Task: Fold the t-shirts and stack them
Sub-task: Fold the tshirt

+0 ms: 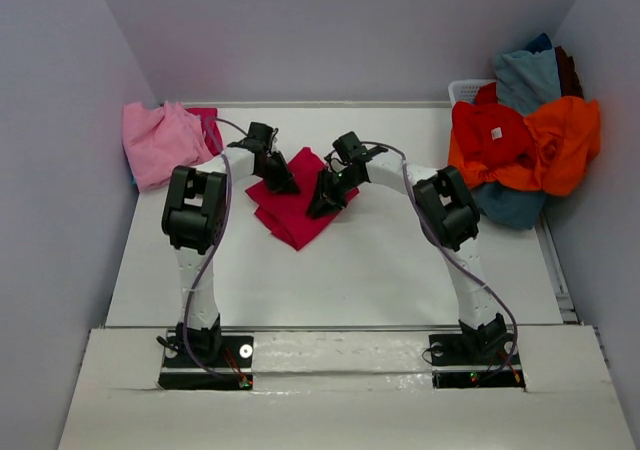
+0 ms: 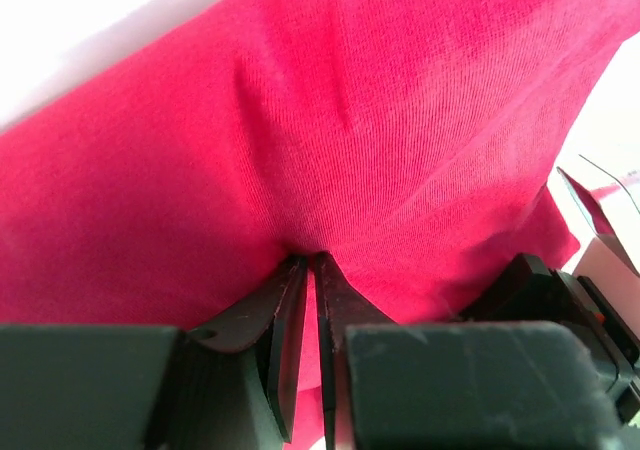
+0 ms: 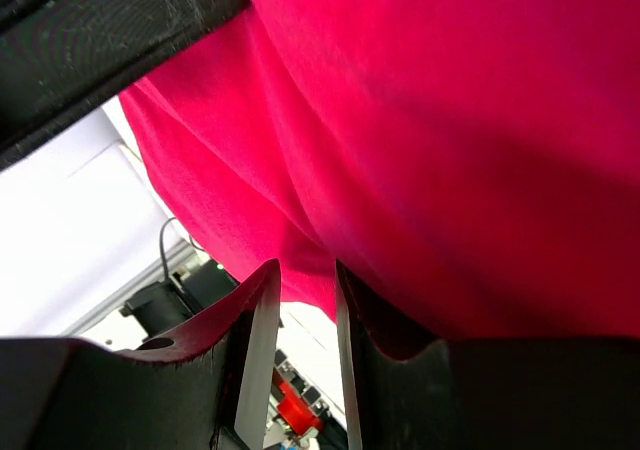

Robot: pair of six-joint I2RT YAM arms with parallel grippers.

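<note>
1. Top view: the crimson t-shirt (image 1: 297, 220) lies part-folded on the table (image 1: 350, 270), toward the middle of the far edge. The left gripper (image 1: 278, 175) is at its far-left side and the right gripper (image 1: 322, 205) at its right side. A light pink t-shirt (image 1: 160, 142) sits bunched in the far-left corner. An orange, red and teal pile (image 1: 520, 145) spills over a white basket (image 1: 462, 90) in the far-right corner.

2. Left wrist view: the fingers (image 2: 285, 310) are pressed almost together, and crimson cloth puckers into their tips, so they are pinching it. The bite looks shallow. A sharp pull could slip the fabric out and collapse the fold.

3. Right wrist view: the fingers (image 3: 255, 320) stand slightly apart, with the cloth's edge hanging at the gap. I cannot tell whether they grip it. If only one side holds, the shirt would likely swing and twist. Uneven travel between the two arms would skew the crease or drag the layers underneath out of line.
</note>
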